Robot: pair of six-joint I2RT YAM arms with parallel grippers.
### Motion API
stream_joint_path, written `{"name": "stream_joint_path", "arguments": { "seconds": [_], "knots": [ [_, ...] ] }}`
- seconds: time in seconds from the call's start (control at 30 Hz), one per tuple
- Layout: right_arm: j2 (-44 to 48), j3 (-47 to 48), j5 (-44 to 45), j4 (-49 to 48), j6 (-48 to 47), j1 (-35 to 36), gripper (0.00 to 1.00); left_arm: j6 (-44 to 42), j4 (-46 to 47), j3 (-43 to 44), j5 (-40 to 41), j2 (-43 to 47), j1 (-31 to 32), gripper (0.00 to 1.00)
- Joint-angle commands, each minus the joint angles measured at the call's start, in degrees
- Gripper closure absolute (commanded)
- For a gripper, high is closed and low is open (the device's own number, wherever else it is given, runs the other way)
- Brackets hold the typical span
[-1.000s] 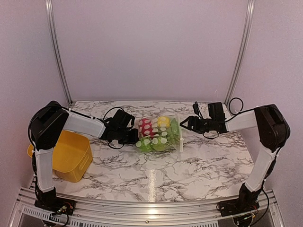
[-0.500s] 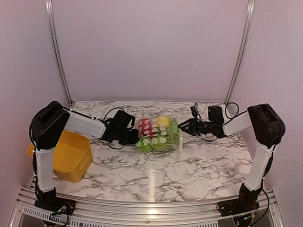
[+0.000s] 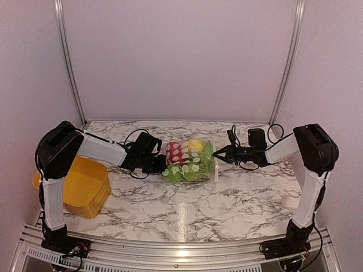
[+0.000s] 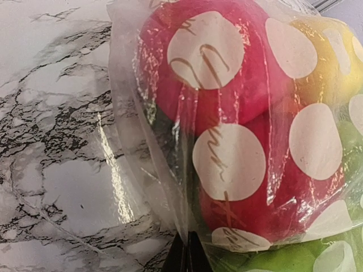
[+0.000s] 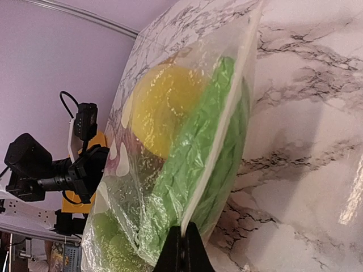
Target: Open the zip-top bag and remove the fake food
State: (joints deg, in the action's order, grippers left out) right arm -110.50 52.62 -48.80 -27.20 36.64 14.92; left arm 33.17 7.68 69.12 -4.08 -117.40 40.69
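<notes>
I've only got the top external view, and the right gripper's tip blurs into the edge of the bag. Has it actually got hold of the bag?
Observer: Yes. In the right wrist view the right gripper is shut on the zip-top bag, pinching its white zip strip partway along.
Operator: And the left one?
Observer: The left gripper is shut too, its tips pinching a fold of clear film at the bag's opposite side, just below the red pieces.
Operator: Is the zip open yet?
Observer: It looks closed. The strip runs as one unbroken line, with the yellow piece and green leafy piece inside.
</notes>
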Motion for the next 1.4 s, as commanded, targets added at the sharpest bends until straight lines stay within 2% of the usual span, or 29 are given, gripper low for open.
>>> {"name": "stream_joint_path", "arguments": {
  "seconds": [0.0,0.17,0.27,0.43,0.53,0.67,0.83,1.07,1.2,1.37],
  "knots": [
    [1.18,-0.25,-1.6,-5.24,3.95,0.56,1.0,-1.22,-2.87,-1.58,0.98,-0.34,-0.52,1.0],
    [7.05,-3.49,0.14,-9.89,8.1,1.45,1.0,-2.75,-3.72,-0.75,1.62,1.56,-0.82,0.83],
    [10.86,-4.52,1.95,-10.79,9.73,2.39,1.0,-3.67,-3.71,-1.23,2.21,4.46,-1.32,0.62],
    [15.74,-6.08,5.8,-13.53,13.28,5.1,1.0,-7.06,-2.68,-3.59,3.78,12.24,-2.01,0.37],
    [17.77,-7.08,9.29,-15.36,15.8,7.25,1.0,-9.3,-0.18,-6.81,8.26,19.29,-2.04,0.16],
    [20.07,-7.45,16.07,-15.77,17.65,10.86,1.0,-12.65,9.76,-16.53,11.83,29.52,-1.53,0.02],
    [20.98,-5.37,23.38,-15.65,18.02,15.6,1.0,-23.45,20.66,-26.76,14.53,38.48,3.02,0.01],
    [18.69,-2.05,29.62,-17.79,20.69,21.42,1.0,-39.09,34.31,-36.45,13.34,42.46,13.17,0.01],
    [17.38,-0.67,32.7,-19.1,21.82,23.96,1.0,-44.83,37.34,-36.32,13.47,40.5,18.27,0.02],
    [16.75,0.75,34.57,-20.25,22.17,26.2,1.0,-48.15,36.94,-33.03,14.51,36.28,21.36,0.08]
  ]
}}
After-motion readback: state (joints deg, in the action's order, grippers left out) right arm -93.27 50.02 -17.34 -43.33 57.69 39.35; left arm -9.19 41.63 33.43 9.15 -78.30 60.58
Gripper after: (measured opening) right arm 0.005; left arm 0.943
